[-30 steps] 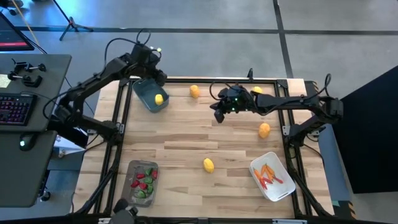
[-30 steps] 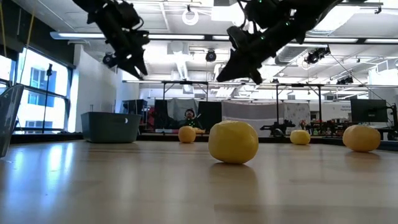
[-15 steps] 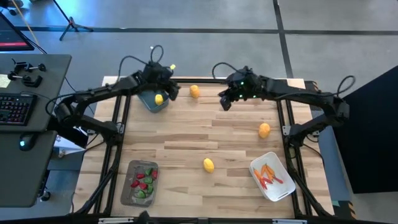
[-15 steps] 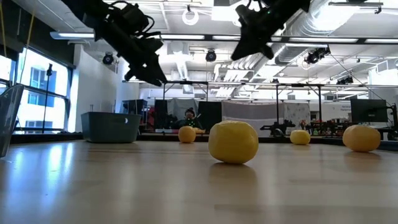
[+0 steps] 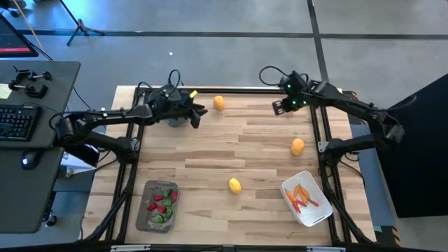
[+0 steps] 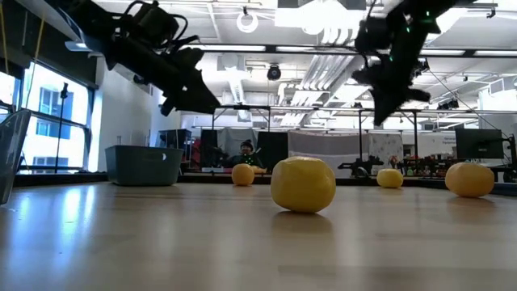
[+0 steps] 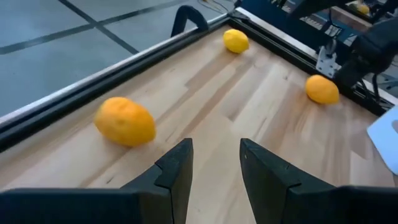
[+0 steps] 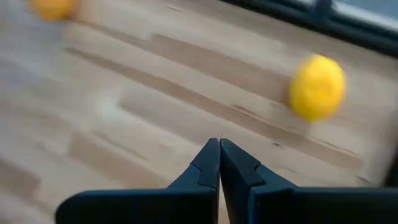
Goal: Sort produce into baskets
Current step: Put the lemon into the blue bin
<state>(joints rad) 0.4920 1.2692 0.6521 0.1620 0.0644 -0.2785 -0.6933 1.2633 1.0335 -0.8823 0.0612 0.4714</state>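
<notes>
Wooden surface (image 5: 210,150) holds four loose lemons; from above I see one (image 5: 234,185) mid-surface. My left claw (image 7: 214,163), narrowly open, faces another (image 7: 125,121). The right wrist view shows my right claw (image 8: 219,149) closed, empty.

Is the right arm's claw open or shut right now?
Shut and empty. In the right wrist view the right claw has its two dark fingers pressed together, nothing between them, above bare wood with a yellow lemon farther off.

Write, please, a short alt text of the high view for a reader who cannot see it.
Two dark arms reach over a wooden table: the left tool hovers open beside an orange fruit, and the right tool is shut and empty. A grey tray and a white tub sit near the front.
</notes>
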